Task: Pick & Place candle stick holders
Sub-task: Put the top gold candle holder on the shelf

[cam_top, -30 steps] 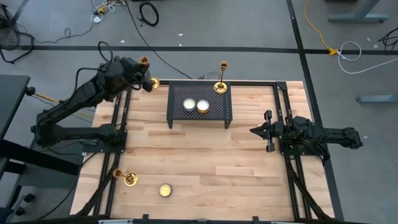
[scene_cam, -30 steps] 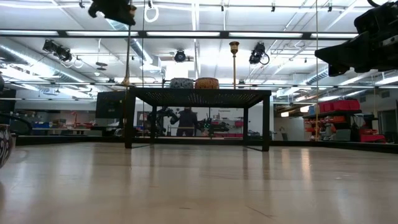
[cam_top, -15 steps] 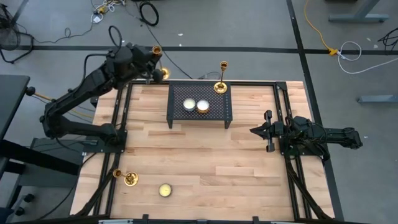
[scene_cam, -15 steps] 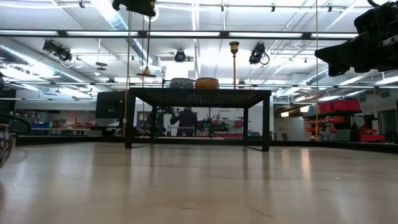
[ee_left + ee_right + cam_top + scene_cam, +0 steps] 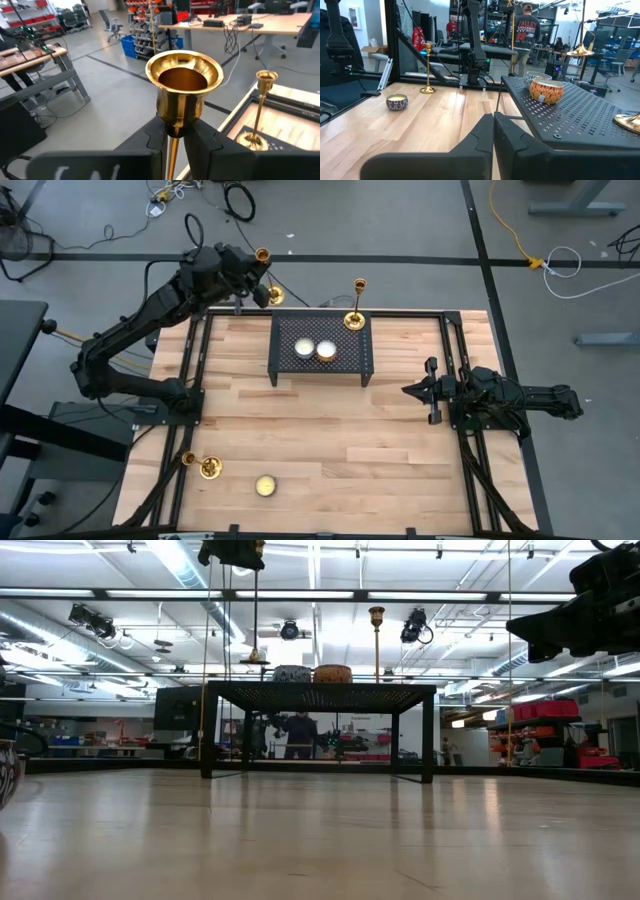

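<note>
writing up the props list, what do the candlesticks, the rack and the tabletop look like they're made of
Candlestick held in the left gripper: candlestick looks like polished brass or gold-plated metal, with mirror-like reflections on its cup.
Rack: apparently black-painted perforated metal, with a grid of small holes showing in its top.
Tabletop: pale wood planks, probably butcher block, with visible grain and seams.

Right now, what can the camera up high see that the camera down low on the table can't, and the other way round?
Only the high view shows the candlestick and small candle tin at the near left. Only the low view shows the room's ceiling lights. Both show the black mesh rack, a candlestick on it, and the left gripper holding another candlestick.
</note>
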Available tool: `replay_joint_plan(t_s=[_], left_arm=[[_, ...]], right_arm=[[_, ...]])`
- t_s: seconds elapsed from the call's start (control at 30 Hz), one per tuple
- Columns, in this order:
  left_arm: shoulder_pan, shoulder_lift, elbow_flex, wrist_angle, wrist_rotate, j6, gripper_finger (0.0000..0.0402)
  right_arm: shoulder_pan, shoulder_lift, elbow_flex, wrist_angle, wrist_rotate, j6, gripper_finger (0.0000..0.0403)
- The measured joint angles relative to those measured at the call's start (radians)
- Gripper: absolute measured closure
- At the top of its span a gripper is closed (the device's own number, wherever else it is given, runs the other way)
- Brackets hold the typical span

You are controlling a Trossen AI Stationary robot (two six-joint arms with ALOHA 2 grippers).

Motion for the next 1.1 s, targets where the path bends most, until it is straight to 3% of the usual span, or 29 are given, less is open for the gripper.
replay_joint_plan(t_s=[0.33,0.6,1.1], left_arm=[[0.02,0.024,0.0,0.03,0.065,0.001,0.0351],[0.032,0.06,0.0,0.042,0.188,-0.003,0.0359],[0.033,0.111,0.0,0.038,0.259,-0.031,0.0352]], right_arm=[[0.0,0.0,0.0,0.0,0.002,0.0,0.0389],[0.0,0.0,0.0,0.0,-0.001,0.0,0.0389],[0.0,0.0,0.0,0.0,-0.001,0.0,0.0389]])
